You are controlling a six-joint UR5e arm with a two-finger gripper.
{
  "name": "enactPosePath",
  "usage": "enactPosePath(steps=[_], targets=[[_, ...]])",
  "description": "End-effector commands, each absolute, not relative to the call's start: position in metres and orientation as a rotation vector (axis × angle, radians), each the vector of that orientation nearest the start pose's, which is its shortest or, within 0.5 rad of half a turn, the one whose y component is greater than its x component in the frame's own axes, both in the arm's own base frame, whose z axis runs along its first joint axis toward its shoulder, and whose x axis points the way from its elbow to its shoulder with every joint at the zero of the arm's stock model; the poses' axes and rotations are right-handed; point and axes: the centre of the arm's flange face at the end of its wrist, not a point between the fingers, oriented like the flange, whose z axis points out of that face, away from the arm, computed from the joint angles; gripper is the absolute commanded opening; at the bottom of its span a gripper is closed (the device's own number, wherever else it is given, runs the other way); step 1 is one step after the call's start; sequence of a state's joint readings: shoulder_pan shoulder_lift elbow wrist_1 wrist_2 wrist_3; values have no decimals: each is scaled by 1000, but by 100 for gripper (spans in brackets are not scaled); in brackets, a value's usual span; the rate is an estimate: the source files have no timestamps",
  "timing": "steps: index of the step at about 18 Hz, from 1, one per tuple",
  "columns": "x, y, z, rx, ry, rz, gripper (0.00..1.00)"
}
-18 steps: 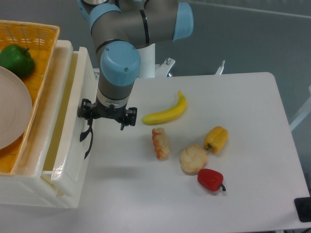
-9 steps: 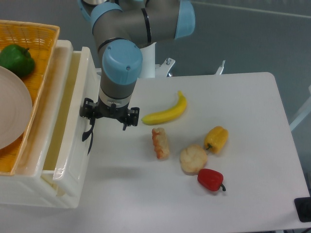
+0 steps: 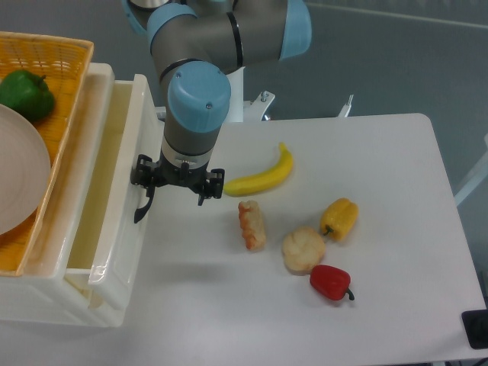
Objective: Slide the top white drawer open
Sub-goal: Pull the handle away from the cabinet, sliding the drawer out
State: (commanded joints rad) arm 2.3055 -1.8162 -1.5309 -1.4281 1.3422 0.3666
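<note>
On the white table, the gripper sat at the drawer handle to pull; jaw state unclear.

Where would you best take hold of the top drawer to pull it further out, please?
Probably by the curved black handle on the front of the top drawer, coming from the table side. It bows out from the glossy panel, leaving a gap for fingers, while the panel itself looks too smooth to grip. The hand is right beside it.

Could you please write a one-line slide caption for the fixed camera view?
UR5e gripper at the black handle of the partly open top white drawer.
</note>
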Motion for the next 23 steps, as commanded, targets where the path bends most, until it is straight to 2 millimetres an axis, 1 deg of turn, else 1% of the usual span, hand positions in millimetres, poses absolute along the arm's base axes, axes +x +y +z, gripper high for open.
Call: enactPosePath(steps=[5,8,10,23], targets=[[-285,530,393,-2998,-569,-343,100],[-295,524,393,-2989,-593,-340,100],[-302,520,394,-2988,-574,-339,100],[-342,500,400,-2964,-587,-318,100]])
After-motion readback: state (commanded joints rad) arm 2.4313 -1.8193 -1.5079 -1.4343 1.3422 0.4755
